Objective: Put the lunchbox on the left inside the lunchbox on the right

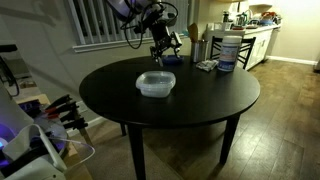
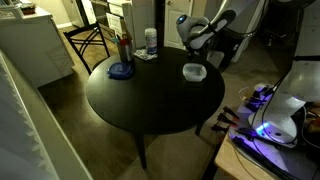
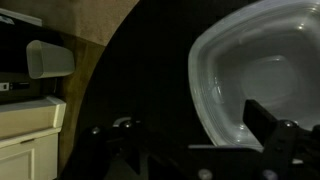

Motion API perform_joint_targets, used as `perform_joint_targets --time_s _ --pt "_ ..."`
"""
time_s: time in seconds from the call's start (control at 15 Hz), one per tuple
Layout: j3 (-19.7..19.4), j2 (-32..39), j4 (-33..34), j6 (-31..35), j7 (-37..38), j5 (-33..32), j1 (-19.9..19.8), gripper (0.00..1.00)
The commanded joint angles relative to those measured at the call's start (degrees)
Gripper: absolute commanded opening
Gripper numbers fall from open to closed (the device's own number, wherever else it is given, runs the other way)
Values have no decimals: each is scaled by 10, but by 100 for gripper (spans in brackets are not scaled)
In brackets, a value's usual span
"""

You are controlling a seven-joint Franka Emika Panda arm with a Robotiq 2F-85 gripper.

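Note:
One clear plastic lunchbox (image 1: pixel 155 83) sits on the round dark table (image 1: pixel 200 100), also seen in the other exterior view (image 2: pixel 194 71). I see no second separate lunchbox; whether one is nested inside it I cannot tell. My gripper (image 1: pixel 160 56) hovers just above and behind it, also in an exterior view (image 2: pixel 189 48). In the wrist view the lunchbox (image 3: pixel 250 75) fills the right side, with its rim between the spread fingers of the gripper (image 3: pixel 195 135). The gripper is open and empty.
At the table's far edge stand a white tub with a blue label (image 1: pixel 227 50), a holder with utensils (image 1: pixel 197 47) and a small blue item (image 1: pixel 207 65). A blue dish (image 2: pixel 121 70) shows there too. A chair (image 2: pixel 90 40) stands beyond.

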Motion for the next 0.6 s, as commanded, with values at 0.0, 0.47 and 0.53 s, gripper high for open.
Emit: perform_joint_targets --time_s 0.0,0.47,0.53 --pt "5 -11 -8 16 -35 23 -7 100" --pt "1 0 1 7 -16 27 4 100" --pt "1 0 1 7 -16 27 4 100"
